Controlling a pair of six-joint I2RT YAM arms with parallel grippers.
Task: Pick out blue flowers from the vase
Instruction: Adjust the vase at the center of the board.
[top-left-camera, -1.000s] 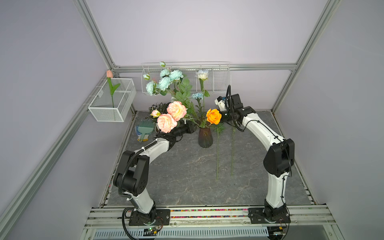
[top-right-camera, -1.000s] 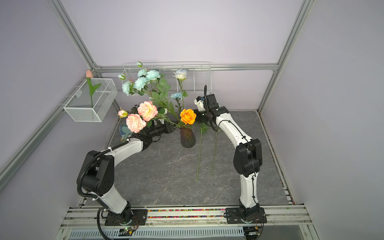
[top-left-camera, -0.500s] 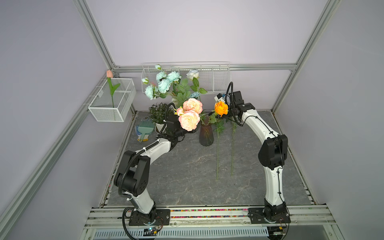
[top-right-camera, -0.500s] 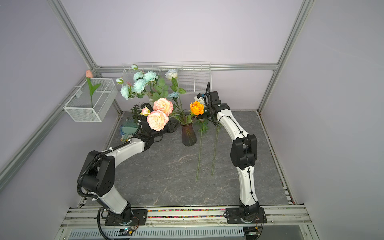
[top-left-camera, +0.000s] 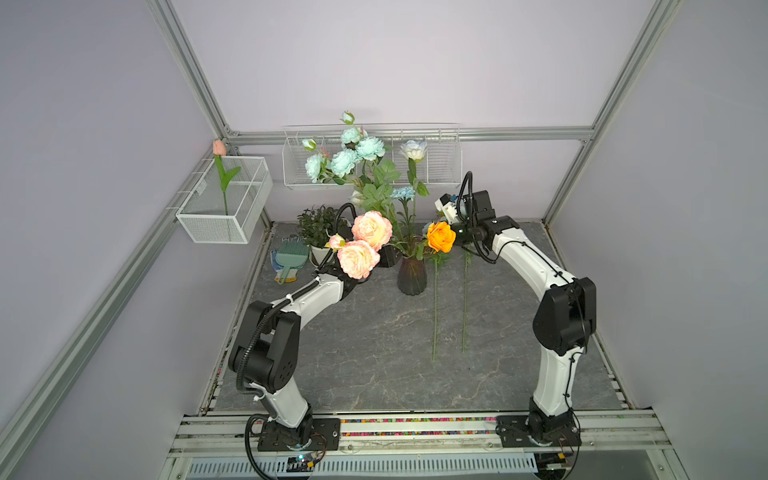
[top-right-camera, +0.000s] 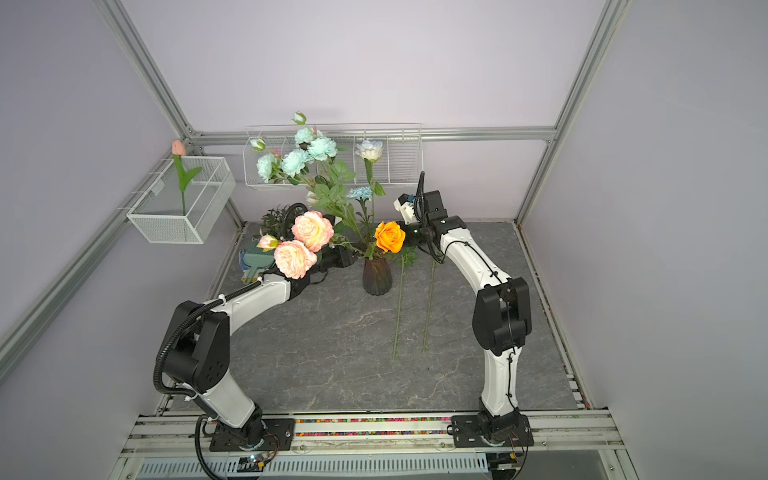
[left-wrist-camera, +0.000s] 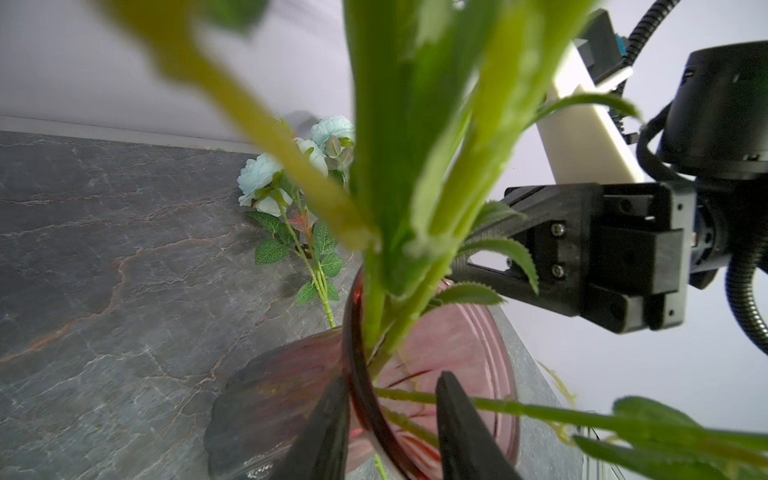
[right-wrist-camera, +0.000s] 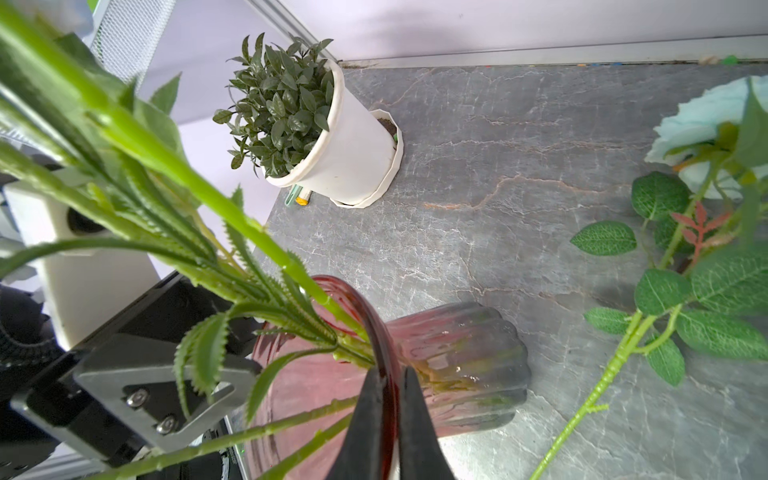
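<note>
Pinching the vase (right-wrist-camera: 457, 353) by its rim, my right tool (right-wrist-camera: 390, 376) is pressed together on slippery, breakable glass, while my left tool is open. The blue flowers (top-left-camera: 345, 160) stand in it, far-middle of the table (top-left-camera: 374, 353). Their stems look light and springy, so I'd grip low, beneath the leaves.

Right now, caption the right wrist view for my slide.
The vase rim clamped by the right gripper; white pot and one blue flower on the table.
</note>
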